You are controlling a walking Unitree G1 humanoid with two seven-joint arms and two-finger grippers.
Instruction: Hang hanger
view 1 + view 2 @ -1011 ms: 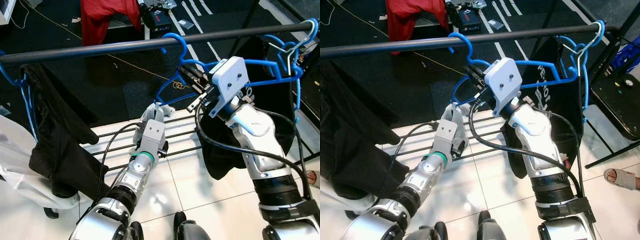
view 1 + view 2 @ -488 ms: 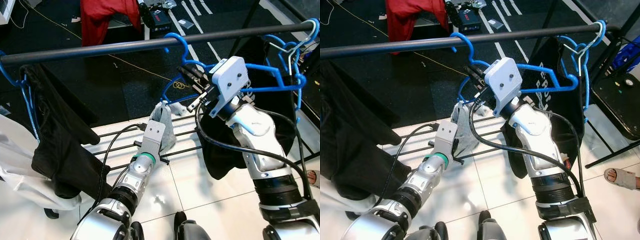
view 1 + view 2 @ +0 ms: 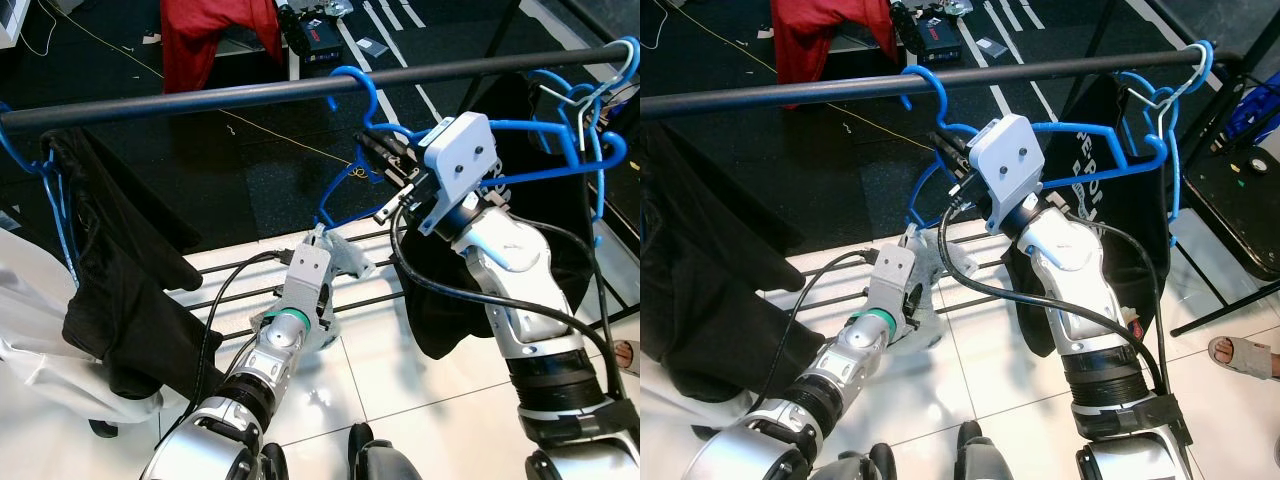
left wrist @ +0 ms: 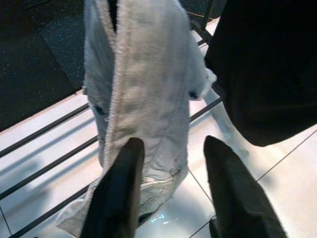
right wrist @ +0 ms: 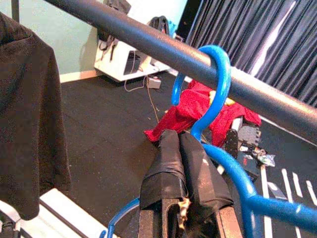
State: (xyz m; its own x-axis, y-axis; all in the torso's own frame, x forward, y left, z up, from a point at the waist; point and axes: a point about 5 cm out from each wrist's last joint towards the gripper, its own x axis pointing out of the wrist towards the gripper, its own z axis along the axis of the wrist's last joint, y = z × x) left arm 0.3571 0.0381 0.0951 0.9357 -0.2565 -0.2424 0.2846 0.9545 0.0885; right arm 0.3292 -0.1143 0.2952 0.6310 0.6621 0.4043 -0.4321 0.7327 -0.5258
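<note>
hook of the blue hanger (image 5: 218, 74) is sitting over the dark rail (image 5: 148, 42), so the hanging itself is looking as good as done. the right gripper (image 5: 181, 148) is gripping the hanger just below the hook, at the neck, its two black fingers pressed tightly together on it. from the head views the hanger's blue frame is stretching out beside the right arm toward the far end of the rail, where other blue hangers (image 3: 585, 110) and a black garment (image 3: 1095, 190) are hanging.

the left gripper (image 4: 171, 173) is working lower down, near the white floor, with its fingers parted and a pale grey cloth (image 4: 143, 89) hanging just ahead of them; whether the fingers are touching the cloth is not clear. the cloth is dangling from the lower part of the blue hanger, above the rack's floor bars (image 3: 370, 265).

what is left, as a judgement: the right gripper letting go of the neck and drawing clear without dragging the hook off the rail.
</note>
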